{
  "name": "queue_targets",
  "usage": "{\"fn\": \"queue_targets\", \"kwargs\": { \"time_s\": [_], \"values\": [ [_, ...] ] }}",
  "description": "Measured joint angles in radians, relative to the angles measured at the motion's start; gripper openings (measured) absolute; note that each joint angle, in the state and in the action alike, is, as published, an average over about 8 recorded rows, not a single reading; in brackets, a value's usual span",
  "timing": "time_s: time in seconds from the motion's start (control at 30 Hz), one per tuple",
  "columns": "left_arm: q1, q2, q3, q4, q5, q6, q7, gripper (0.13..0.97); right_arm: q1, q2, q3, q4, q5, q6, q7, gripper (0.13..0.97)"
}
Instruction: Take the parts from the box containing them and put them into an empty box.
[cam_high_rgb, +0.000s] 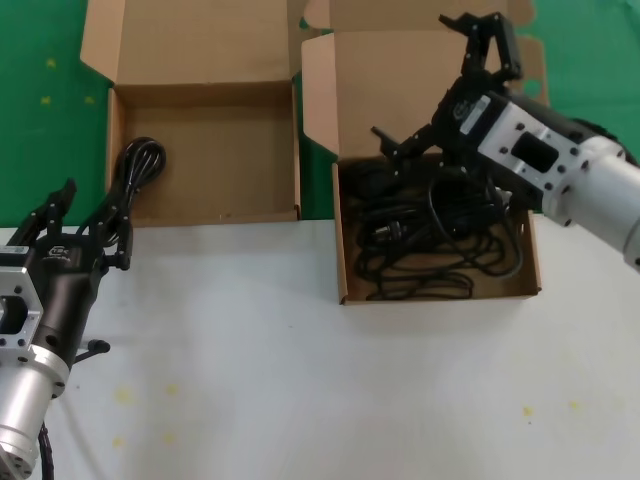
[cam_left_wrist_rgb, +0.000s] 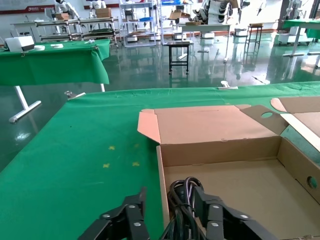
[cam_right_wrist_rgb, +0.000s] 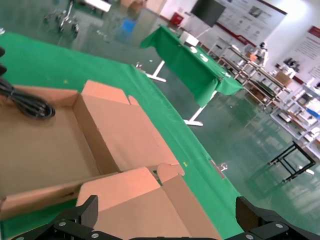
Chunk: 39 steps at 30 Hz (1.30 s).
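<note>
Cords (cam_high_rgb: 430, 235) lie tangled in the box (cam_high_rgb: 345, 255) at 3 o'clock, right gripper (cam_high_rgb: 440, 85) spread above, so one grab could drag several; left gripper (cam_high_rgb: 85, 215) slightly open, idle at 9.

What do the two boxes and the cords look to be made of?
Both the left box and the right box look like plain matte brown cardboard, with folded flaps and raw cut edges. The cord in the left box and the cords in the right look like black rubbery sheathing, slightly glossy, bending in loose coils.
</note>
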Motion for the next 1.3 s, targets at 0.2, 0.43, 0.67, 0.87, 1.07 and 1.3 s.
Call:
{"fn": "queue_targets", "kwargs": {
  "time_s": [0.2, 0.43, 0.67, 0.87, 1.07, 1.3],
  "values": [
    [0.001, 0.001, -0.002, 0.000, 0.002, 0.001, -0.001, 0.401, -0.057, -0.002, 0.015, -0.005, 0.088, 0.060, -0.016, 0.966],
    [0.003, 0.002, -0.004, 0.000, 0.004, 0.002, -0.003, 0.544, -0.123, -0.005, 0.032, -0.011, 0.191, 0.130, -0.035, 0.966],
    [0.004, 0.003, -0.006, 0.001, 0.006, 0.003, -0.004, 0.703, -0.189, -0.007, 0.048, -0.017, 0.293, 0.200, -0.054, 0.966],
    [0.005, 0.004, -0.008, 0.001, 0.007, 0.004, -0.006, 0.818, -0.247, -0.009, 0.063, -0.022, 0.381, 0.260, -0.070, 0.966],
    [0.007, 0.005, -0.010, 0.001, 0.009, 0.005, -0.007, 0.856, -0.303, -0.012, 0.078, -0.027, 0.469, 0.320, -0.086, 0.966],
    [0.008, 0.006, -0.012, 0.001, 0.011, 0.005, -0.008, 0.932, -0.370, -0.014, 0.095, -0.033, 0.571, 0.390, -0.105, 0.966]
  ]
}}
